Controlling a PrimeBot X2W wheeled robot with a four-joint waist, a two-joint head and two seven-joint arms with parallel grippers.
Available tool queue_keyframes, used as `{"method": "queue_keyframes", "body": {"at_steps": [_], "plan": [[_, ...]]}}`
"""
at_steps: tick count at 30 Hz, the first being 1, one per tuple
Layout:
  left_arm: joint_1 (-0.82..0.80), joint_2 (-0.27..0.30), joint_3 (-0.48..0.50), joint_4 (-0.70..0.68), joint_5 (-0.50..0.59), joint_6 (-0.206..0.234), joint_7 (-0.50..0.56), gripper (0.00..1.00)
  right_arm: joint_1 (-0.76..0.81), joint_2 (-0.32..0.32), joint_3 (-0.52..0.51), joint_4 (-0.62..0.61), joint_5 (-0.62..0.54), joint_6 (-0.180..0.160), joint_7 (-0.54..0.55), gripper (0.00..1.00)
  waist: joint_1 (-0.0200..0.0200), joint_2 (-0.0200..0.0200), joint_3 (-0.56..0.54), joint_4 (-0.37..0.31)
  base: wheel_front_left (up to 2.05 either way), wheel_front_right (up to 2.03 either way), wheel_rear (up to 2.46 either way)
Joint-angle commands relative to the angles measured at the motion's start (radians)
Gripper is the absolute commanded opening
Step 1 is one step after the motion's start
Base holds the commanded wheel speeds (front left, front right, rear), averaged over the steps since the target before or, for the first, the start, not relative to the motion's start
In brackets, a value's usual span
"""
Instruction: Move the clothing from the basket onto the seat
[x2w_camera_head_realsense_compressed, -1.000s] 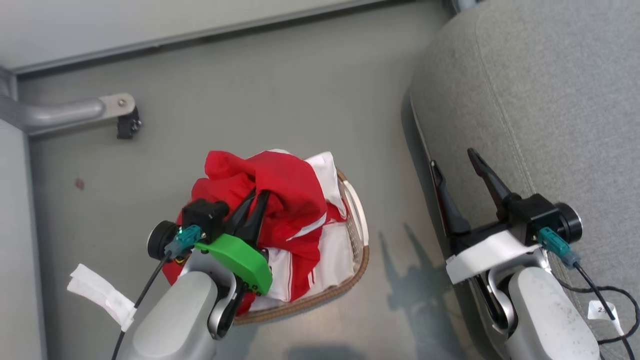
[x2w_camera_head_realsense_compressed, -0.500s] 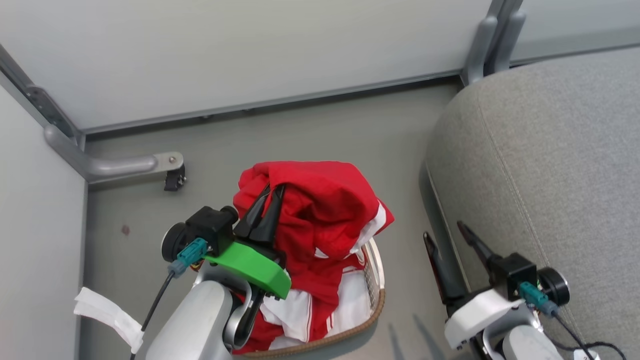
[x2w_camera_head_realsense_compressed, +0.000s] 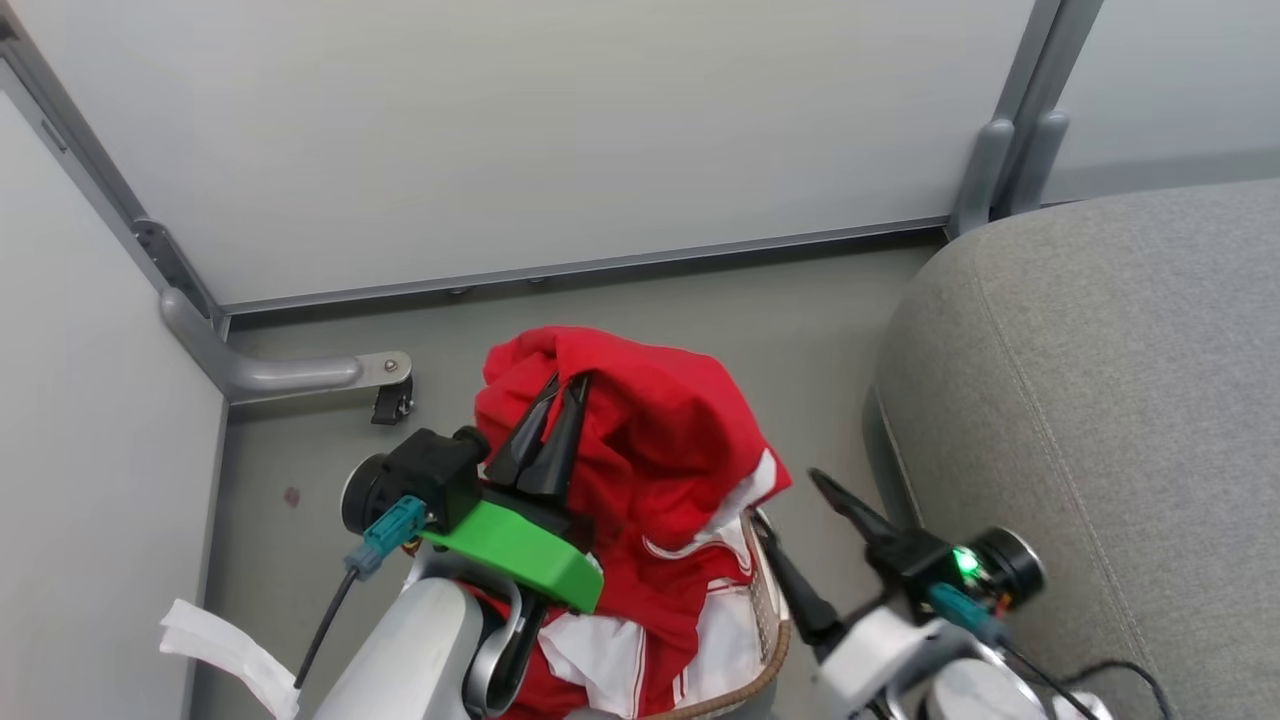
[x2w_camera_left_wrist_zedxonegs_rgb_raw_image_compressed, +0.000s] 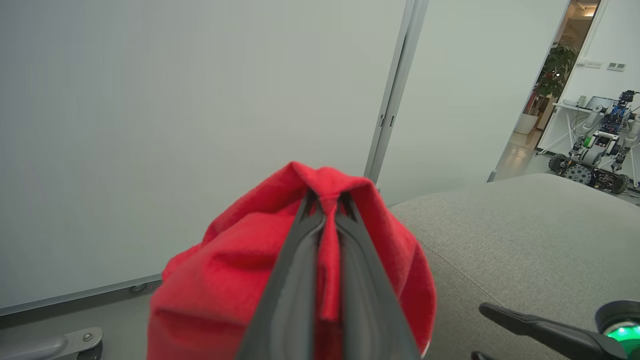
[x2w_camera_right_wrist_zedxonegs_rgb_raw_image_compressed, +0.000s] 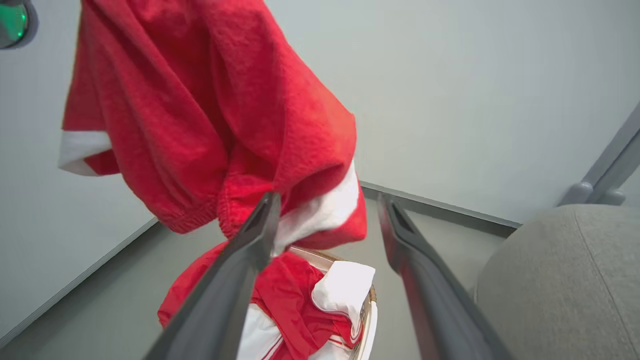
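Left wrist view: the two long dark fingers (x2w_camera_left_wrist_zedxonegs_rgb_raw_image_compressed: 295, 280) of the left gripper (x2w_camera_left_wrist_zedxonegs_rgb_raw_image_compressed: 327, 197) are pressed together on a pinched ridge of the bright red soft fabric garment with white stripes and white panels (x2w_camera_left_wrist_zedxonegs_rgb_raw_image_compressed: 225, 280), which drapes down on both sides of them. In the head view this bunched upper part hangs above the oval white perforated plastic basket with a brown woven rim (x2w_camera_head_realsense_compressed: 772, 655), while other red and white clothes lie inside it. Just right of the basket, the right gripper (x2w_camera_head_realsense_compressed: 787, 497) has its fingers spread wide and holds nothing; whether its left finger brushes the hanging white hem cannot be told. Farther right stands the large grey woven-fabric sofa (x2w_camera_head_realsense_compressed: 1100, 400), bare of clothing. The basket sits on a grey floor (x2w_camera_head_realsense_compressed: 700, 300), with pale wall panels (x2w_camera_head_realsense_compressed: 550, 130) on the far side.
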Motion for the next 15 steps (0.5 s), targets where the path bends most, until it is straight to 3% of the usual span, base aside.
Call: {"method": "queue_keyframes", "body": {"at_steps": [1, 8, 15], "plan": [[0.009, 0.000, -0.001, -0.007, 0.006, -0.003, -0.001, 0.00, -0.040, -0.004, 0.033, 0.010, -0.021, -0.001, -0.002, 1.00, 0.0001, 0.0000, 0.006, 0.008, 0.00, 0.00, 0.00], [-0.019, -0.003, -0.029, -0.001, -0.020, -0.003, -0.001, 0.00, -0.254, -0.022, 0.173, 0.058, -0.069, -0.001, -0.002, 1.00, 0.0001, 0.0000, 0.027, 0.029, 0.00, 0.00, 0.00], [-0.046, -0.007, -0.076, 0.009, -0.037, -0.003, -0.001, 0.00, -0.396, -0.010, 0.274, 0.262, -0.051, -0.001, -0.001, 1.00, 0.0001, 0.0000, 0.039, 0.064, 0.00, 0.00, 0.00]]}}
